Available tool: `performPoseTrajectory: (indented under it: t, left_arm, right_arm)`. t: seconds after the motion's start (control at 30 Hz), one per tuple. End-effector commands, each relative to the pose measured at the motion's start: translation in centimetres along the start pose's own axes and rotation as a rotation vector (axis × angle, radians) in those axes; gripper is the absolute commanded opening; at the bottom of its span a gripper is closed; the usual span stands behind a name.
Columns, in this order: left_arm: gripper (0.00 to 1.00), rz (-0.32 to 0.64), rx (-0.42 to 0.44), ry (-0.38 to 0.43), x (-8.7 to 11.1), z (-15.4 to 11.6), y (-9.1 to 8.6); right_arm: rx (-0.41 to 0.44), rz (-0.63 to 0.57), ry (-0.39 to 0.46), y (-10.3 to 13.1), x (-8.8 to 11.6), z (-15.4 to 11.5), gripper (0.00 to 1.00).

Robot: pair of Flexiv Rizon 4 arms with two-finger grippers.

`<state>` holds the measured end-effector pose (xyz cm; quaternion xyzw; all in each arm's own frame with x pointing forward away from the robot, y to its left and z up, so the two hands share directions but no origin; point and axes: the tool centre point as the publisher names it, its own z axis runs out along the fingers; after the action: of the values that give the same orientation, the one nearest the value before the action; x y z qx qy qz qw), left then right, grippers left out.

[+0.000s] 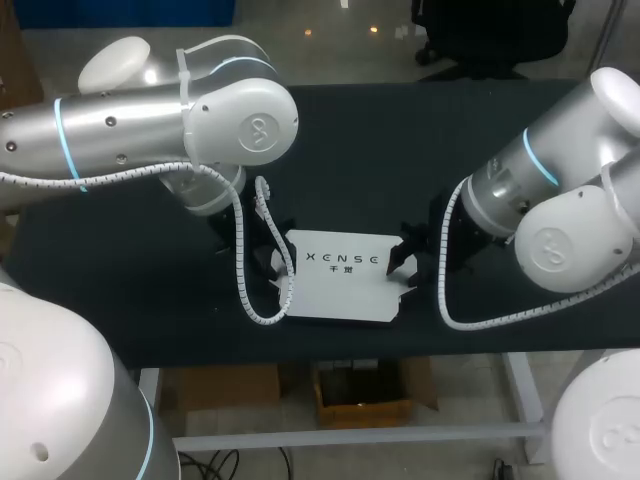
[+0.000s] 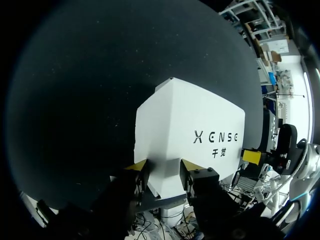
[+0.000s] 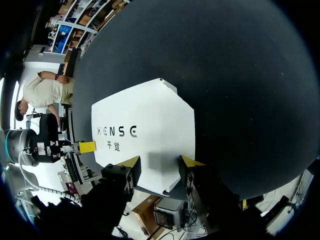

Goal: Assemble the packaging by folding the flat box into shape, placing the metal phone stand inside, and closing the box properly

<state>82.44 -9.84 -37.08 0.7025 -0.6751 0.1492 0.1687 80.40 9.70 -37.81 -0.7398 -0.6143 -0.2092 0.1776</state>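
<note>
The white box (image 1: 340,285), folded into shape with dark print on its top face, sits near the front of the black table (image 1: 400,150), between my two arms. My left gripper (image 1: 275,262) is at its left end and my right gripper (image 1: 400,265) at its right end. In the left wrist view the box (image 2: 190,125) has its near end between the yellow-tipped fingers of the left gripper (image 2: 164,167), which touch it from both sides. The right wrist view shows the right gripper (image 3: 160,162) part open, with the box's right end between its fingers. No phone stand is in view.
The table's front edge (image 1: 330,345) runs just below the box. Bare black tabletop stretches behind the box and to both sides, under the arms.
</note>
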Motion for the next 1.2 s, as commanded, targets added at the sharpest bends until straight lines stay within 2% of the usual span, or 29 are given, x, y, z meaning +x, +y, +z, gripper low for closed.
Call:
performPoseTrajectory:
  t: [0.03,0.13,0.2,0.3,0.47,0.63,1.03,1.2]
  left_arm:
    - [0.41,0.0,-0.001,-0.001,0.1,0.2,-0.1]
    - [0.4,0.0,-0.001,-0.001,0.1,0.2,-0.1]
    - [0.45,0.0,-0.001,-0.001,0.1,0.2,-0.1]
    - [0.47,0.0,-0.001,-0.001,0.1,0.2,-0.1]
    - [0.44,0.0,-0.001,-0.001,0.1,0.2,-0.1]
    - [0.4,0.004,0.003,0.009,-0.1,0.1,0.0]
    - [0.43,0.032,0.004,0.017,0.0,0.6,0.1]
    - [0.42,0.043,0.006,0.045,-0.3,0.9,0.2]
  right_arm:
    - [0.0,-0.001,0.002,0.0,-0.1,0.0,0.48]
    - [0.0,-0.001,0.002,0.0,-0.1,0.0,0.48]
    - [0.0,-0.001,0.002,0.0,-0.1,0.0,0.48]
    - [0.0,-0.001,0.002,0.0,-0.1,0.0,0.48]
    - [0.004,0.001,0.01,0.1,-0.4,0.2,0.44]
    - [0.007,0.008,0.021,0.3,-0.8,0.4,0.44]
    - [-0.023,-0.057,0.047,0.3,-0.7,0.8,0.45]
    - [-0.023,-0.073,0.074,0.4,-0.5,1.1,0.44]
